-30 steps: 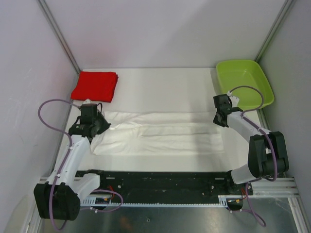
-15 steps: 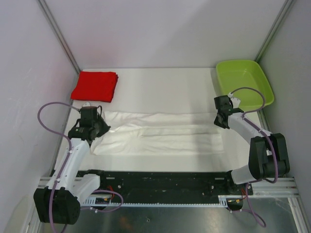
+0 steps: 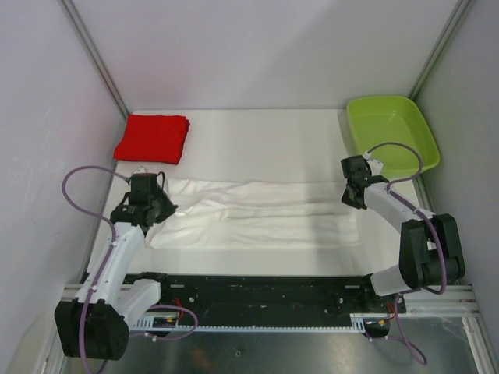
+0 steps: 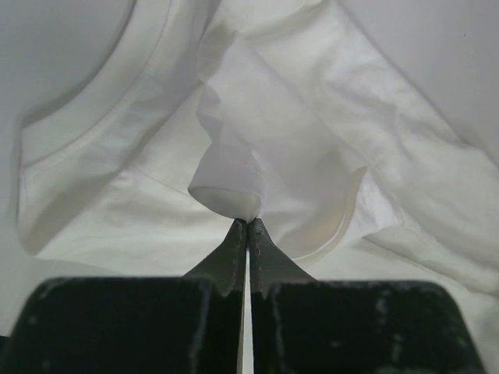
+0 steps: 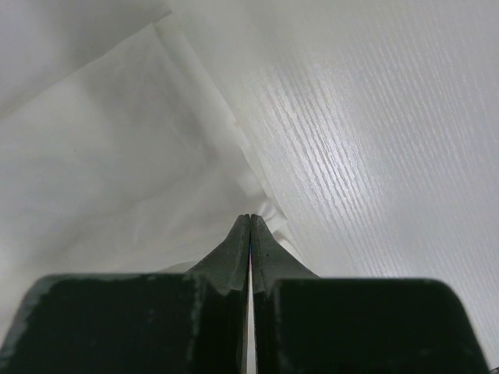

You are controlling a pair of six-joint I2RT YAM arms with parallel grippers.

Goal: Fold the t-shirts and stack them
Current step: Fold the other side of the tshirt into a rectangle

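The white t-shirt [image 3: 257, 214] lies in a long folded strip across the table, print hidden. My left gripper [image 3: 160, 209] is shut on a pinched fold of its left, collar end; the wrist view shows that gripper [image 4: 248, 221] pinching the cloth [image 4: 234, 167] at the tips. My right gripper [image 3: 351, 197] is shut on the shirt's right edge; in the wrist view that gripper [image 5: 249, 218] grips the hem [image 5: 269, 214]. The red t-shirt [image 3: 153, 138] lies folded at the far left.
A lime-green plastic tray [image 3: 390, 132] stands at the far right corner, just behind my right arm. The white table surface [image 3: 265, 140] spreads behind the shirt. Grey walls close in on left and right. A black rail [image 3: 257, 292] runs along the near edge.
My left gripper has moved slightly nearer with the pinched cloth. My right gripper has shifted a little nearer with the hem. Both stay shut.
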